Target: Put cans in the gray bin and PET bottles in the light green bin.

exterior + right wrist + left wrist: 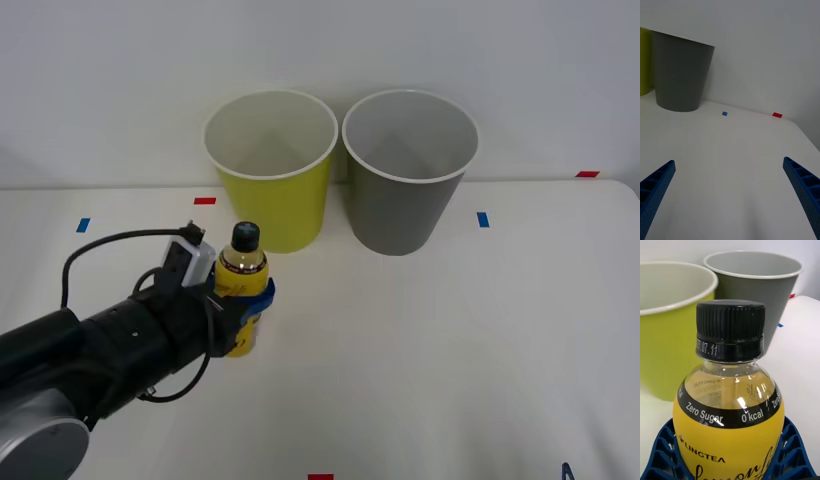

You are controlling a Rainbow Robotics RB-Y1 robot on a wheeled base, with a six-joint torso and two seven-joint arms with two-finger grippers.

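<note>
Left fingers [666, 442]: blue and ribbed, pressed on both sides of the small clear plastic bottle [243, 285] with the yellow label and black cap.
Left gripper [247, 300]: holds the bottle upright, lifted well clear of the white table [450, 350].
Bottle's place: just in front of the tall round yellow-green plastic bin [271, 165].
Gray bin [408, 170]: tall, round, plastic, touching or just beside the green one.
Right gripper [728, 187]: fingers spread wide, holding nothing, over bare table well away from the gray bin.
Step now: the bottle is grabbed, not yet binned.
Next move: probably lift it over the green bin's white rim, then let go.
</note>
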